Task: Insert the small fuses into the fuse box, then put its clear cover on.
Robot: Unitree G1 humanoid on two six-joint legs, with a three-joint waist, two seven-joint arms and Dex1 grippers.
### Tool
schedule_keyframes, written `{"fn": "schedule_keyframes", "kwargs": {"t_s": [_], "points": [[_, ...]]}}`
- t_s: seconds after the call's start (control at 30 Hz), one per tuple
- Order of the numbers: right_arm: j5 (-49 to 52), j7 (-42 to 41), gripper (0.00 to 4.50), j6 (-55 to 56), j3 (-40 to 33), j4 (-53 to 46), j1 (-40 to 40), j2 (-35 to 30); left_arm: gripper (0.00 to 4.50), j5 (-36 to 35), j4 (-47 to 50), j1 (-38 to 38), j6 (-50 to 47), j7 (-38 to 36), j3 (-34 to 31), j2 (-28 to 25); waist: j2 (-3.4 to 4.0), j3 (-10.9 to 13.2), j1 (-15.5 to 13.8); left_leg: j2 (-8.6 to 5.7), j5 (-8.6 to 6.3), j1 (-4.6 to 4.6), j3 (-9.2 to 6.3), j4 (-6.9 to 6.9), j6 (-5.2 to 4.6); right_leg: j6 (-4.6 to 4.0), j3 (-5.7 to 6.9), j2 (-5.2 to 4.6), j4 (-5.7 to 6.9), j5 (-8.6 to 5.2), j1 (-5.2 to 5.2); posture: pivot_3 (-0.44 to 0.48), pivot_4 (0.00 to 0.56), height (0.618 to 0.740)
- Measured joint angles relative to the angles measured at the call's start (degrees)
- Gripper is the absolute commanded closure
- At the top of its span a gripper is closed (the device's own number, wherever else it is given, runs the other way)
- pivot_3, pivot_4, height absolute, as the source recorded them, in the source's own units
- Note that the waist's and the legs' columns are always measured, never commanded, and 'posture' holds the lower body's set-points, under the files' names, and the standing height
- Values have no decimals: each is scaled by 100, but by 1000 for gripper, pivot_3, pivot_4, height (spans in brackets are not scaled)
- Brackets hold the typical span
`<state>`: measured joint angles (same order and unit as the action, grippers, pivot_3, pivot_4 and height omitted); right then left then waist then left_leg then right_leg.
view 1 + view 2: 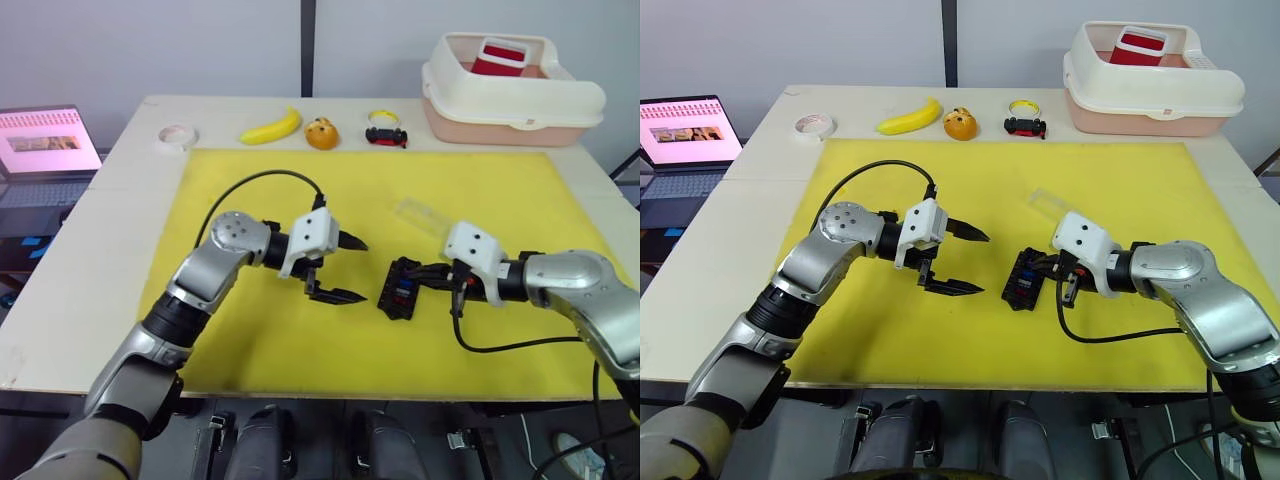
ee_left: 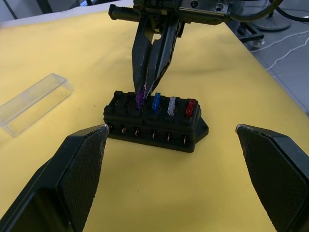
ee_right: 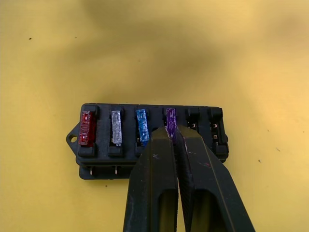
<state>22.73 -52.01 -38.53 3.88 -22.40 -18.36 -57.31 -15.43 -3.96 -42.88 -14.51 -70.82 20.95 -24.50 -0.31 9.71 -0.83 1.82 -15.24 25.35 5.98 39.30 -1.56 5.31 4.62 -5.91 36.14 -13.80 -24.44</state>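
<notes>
Pinching a purple fuse between fingers pressed nearly together, the right gripper holds it at the fourth slot of the fuse box, counted from the end with the mounting tab. The black fuse box rests on the yellow mat near the middle of the counter, just in front of the right gripper. Three slots are already filled: a red fuse nearest the tab, then a clear grey fuse, then a blue fuse. The two slots beyond the purple fuse stand vacant.

The left gripper hovers above the mat beside the fuse box, on the robot's left of it and apart from it, its two fingers spread wide and holding nothing.

The clear cover lies flat on the mat farther from the robot than the fuse box, near it but not touching.

Along the far edge of the counter, beyond the mat, lie a roll of tape, a banana, a small orange toy, a black-and-red toy car and a large cream-white bin with a red object inside. A laptop with its screen lit stands beside the counter on the robot's left.
</notes>
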Motion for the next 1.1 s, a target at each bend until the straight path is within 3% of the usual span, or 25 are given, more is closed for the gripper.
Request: {"fn": "schedule_keyframes", "kwargs": {"t_s": [1.1], "points": [[-396, -21, 4500, 3, 46, 24, -20, 221, 32, 4, 38, 51, -26, 9, 0, 21, 1, -1, 0, -2, 3, -1, 0, 5, 5, 0, 0, 2, 4, 0, 1, 0, 150, 740]]}}
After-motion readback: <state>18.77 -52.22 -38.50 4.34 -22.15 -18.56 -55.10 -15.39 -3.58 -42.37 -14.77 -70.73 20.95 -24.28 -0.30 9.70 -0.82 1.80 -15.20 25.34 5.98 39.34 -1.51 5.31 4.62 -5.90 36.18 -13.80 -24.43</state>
